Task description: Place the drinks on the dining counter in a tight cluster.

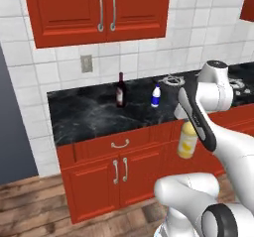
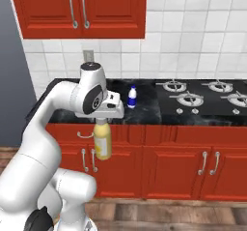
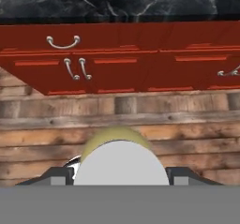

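My gripper (image 1: 188, 125) is shut on the grey cap of the yellow bottle (image 1: 187, 142), which hangs upright in the air in front of the red lower cabinets, below the counter's edge. From the right the bottle (image 2: 102, 144) hangs under the gripper (image 2: 101, 122). In the hand view its grey cap (image 3: 121, 167) sits between the fingertips (image 3: 58, 176), above the floor. The dark wine bottle (image 1: 120, 91) and the small blue-and-white bottle (image 1: 156, 96) stand apart on the black marble counter (image 1: 84, 117); the blue-and-white one (image 2: 132, 97) stands beside the stove. The dining counter is out of view.
Stove burners (image 2: 193, 99) take up the counter's right part. Red upper cabinets (image 1: 99, 8) hang over it, and red drawers and doors (image 3: 75, 63) stand below. A wood floor (image 3: 140, 124) lies under the hand. A grey wall (image 1: 12, 132) bounds the left.
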Controlling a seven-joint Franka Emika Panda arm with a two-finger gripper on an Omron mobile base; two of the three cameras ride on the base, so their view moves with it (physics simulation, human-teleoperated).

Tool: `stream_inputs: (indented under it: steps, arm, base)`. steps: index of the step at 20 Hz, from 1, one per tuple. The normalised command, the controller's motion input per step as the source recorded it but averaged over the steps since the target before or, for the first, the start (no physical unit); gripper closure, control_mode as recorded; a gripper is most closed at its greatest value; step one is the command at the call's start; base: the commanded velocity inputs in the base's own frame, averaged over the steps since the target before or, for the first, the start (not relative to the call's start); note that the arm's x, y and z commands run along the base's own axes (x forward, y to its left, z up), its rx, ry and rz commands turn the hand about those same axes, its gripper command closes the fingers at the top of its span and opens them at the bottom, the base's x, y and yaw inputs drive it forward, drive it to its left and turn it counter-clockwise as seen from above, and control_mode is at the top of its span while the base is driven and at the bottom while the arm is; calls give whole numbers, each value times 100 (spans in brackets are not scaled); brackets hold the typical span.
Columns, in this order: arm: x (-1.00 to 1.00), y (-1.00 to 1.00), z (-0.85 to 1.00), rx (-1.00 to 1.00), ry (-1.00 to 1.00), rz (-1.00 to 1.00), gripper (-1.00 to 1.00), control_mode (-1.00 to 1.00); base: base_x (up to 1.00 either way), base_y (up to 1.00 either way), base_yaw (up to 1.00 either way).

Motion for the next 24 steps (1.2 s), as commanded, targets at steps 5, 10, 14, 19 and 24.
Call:
stream_inputs:
  steps: [5,10,14,19,24]
  arm:
    - [0,0,0,0,0,0,100,100]
    - [0,0,0,0,0,0,100,100]
    - [0,0,0,0,0,0,100,100]
    - [0,0,0,0,0,0,100,100]
    - [0,0,0,0,0,0,100,100]
  base:
    - [-34,14,-73]
    - [-27,11,-79]
    - [-8,8,-86]
    - [-1,5,-92]
    - [0,1,-98]
